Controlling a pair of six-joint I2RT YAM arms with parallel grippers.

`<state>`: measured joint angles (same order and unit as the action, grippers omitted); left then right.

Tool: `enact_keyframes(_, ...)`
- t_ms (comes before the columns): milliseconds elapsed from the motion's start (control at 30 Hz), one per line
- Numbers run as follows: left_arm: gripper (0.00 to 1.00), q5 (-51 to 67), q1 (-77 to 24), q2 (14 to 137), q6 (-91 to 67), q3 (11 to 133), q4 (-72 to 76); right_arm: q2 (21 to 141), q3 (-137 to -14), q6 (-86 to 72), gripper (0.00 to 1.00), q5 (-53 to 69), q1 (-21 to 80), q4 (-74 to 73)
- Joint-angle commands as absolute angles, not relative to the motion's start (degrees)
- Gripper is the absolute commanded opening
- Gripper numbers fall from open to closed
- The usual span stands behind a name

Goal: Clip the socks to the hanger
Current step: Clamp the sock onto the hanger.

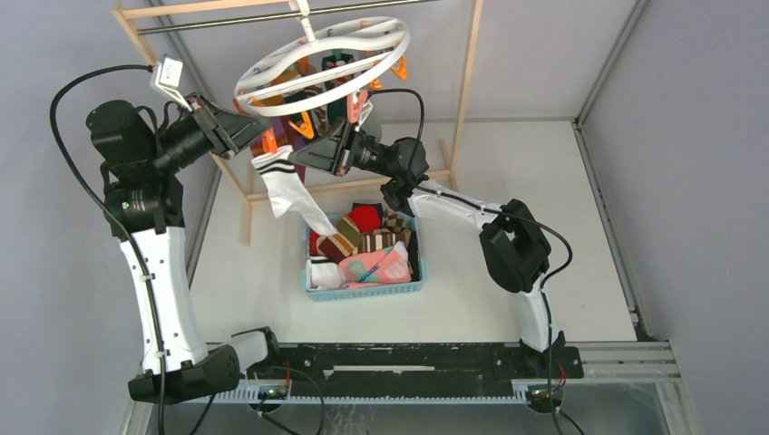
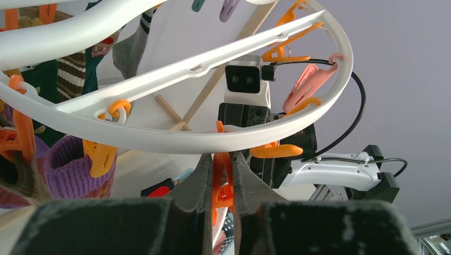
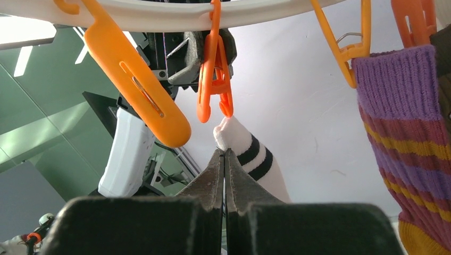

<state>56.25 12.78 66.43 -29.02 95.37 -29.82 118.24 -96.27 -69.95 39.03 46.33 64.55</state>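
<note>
Left claw (image 2: 222,159) is clenched on an orange clip (image 2: 216,186) that dangles from the rim of the hanger (image 2: 159,139), with a finger pressing on each side of the clip. Right claw (image 3: 224,154) is clenched on the cuff of a white sock with black bands (image 3: 236,137). The cuff sits just below the clip's lower tips; contact cannot be told.

In the top view the hanger hangs tilted at 11 o'clock. The held sock trails toward 5 o'clock, down to the blue basket (image 1: 363,292) on the surface (image 1: 526,163). Other socks (image 1: 363,245) lie in the basket. In the right wrist view a purple striped sock (image 3: 404,117) hangs clipped at 3 o'clock.
</note>
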Motion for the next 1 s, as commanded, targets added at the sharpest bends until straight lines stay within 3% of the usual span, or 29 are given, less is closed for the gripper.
enact_keyframes(0, 0.0, 59.13, 13.2, 65.31, -30.39, 95.89, -28.06, 116.89, -96.79, -69.35, 0.0, 37.89, 46.77, 67.04)
enact_keyframes(300, 0.0, 59.35, 13.26, 65.0, -29.99, 94.85, -27.7, 117.14, -97.98, -69.93, 0.0, 35.47, 47.14, 66.97)
enact_keyframes(967, 0.0, 59.89, 13.36, 65.3, -30.56, 95.36, -26.64, 117.61, -96.59, -76.69, 0.0, 45.91, 46.63, 75.23)
